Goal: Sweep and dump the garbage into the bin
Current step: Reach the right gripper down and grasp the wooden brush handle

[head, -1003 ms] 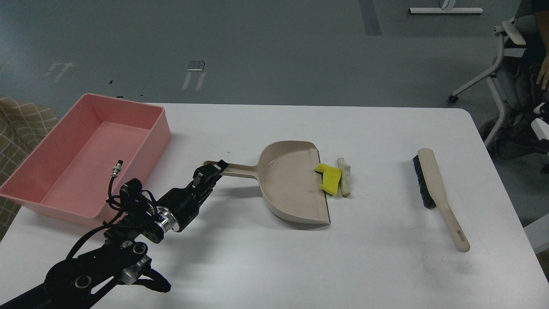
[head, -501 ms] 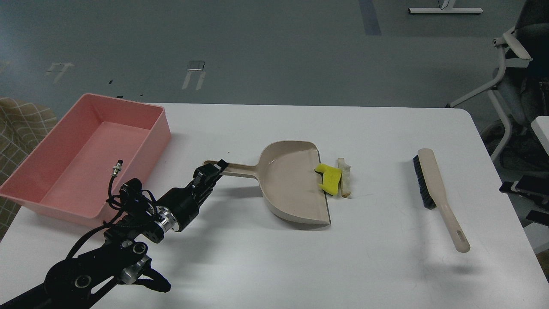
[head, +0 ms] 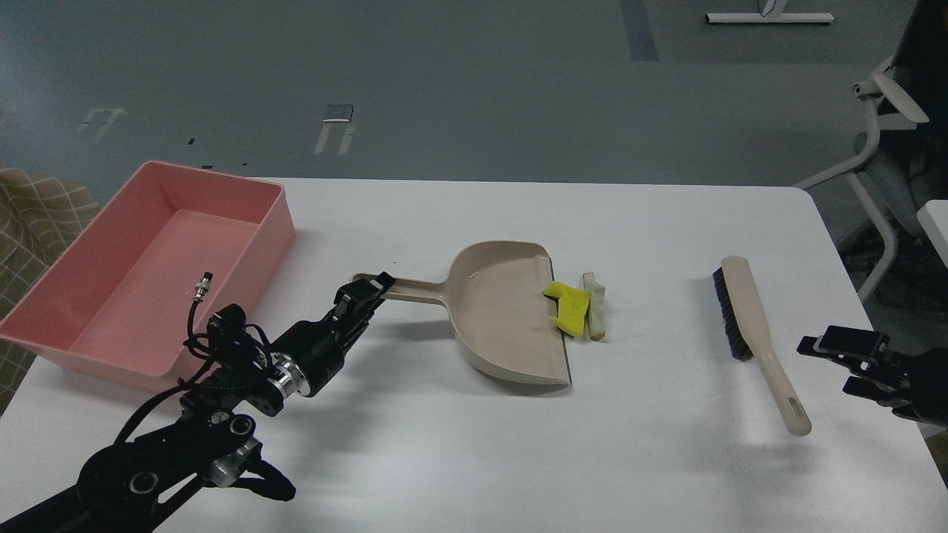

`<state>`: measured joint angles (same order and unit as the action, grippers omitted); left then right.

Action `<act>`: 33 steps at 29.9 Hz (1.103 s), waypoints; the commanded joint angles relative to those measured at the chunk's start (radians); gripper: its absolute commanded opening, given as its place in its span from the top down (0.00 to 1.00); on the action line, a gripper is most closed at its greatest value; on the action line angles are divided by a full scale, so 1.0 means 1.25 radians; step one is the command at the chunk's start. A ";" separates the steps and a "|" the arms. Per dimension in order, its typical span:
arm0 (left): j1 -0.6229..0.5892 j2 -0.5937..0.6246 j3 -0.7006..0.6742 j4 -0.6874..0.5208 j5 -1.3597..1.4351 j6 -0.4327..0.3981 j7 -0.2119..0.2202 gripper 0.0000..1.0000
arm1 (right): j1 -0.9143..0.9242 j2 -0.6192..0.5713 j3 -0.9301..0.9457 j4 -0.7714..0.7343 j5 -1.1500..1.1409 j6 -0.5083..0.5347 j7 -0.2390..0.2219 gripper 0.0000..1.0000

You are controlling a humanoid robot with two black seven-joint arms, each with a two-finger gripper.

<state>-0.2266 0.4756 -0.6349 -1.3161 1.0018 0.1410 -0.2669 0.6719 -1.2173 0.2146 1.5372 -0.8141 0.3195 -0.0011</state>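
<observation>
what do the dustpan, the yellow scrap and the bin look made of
Dustpan: likely moulded plastic, beige, smooth with a slight sheen, and a dark strip along its lip. Yellow scrap: looks like foam, matte, bright, with a cut notch. Bin: seemingly plastic, pink, with smooth one-piece sloped walls.
</observation>
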 commanded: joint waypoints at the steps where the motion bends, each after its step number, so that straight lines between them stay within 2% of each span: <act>1: -0.002 0.000 0.000 0.000 0.000 0.000 0.000 1.00 | -0.001 0.015 0.001 0.004 -0.010 -0.002 -0.014 0.44; 6: -0.002 0.000 0.000 0.000 0.000 0.000 0.000 1.00 | -0.001 0.019 0.001 0.013 -0.011 -0.002 -0.030 0.45; 13: -0.002 0.000 0.000 0.000 0.000 0.000 0.000 1.00 | 0.001 0.074 0.000 0.012 -0.011 -0.005 -0.062 0.45; 33: 0.001 0.000 0.000 0.000 0.000 0.000 0.000 1.00 | -0.007 0.093 -0.002 0.011 -0.011 -0.021 -0.081 0.50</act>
<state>-0.2272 0.4756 -0.6350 -1.3161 1.0018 0.1411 -0.2669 0.6633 -1.1030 0.2116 1.5508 -0.8284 0.2930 -0.1006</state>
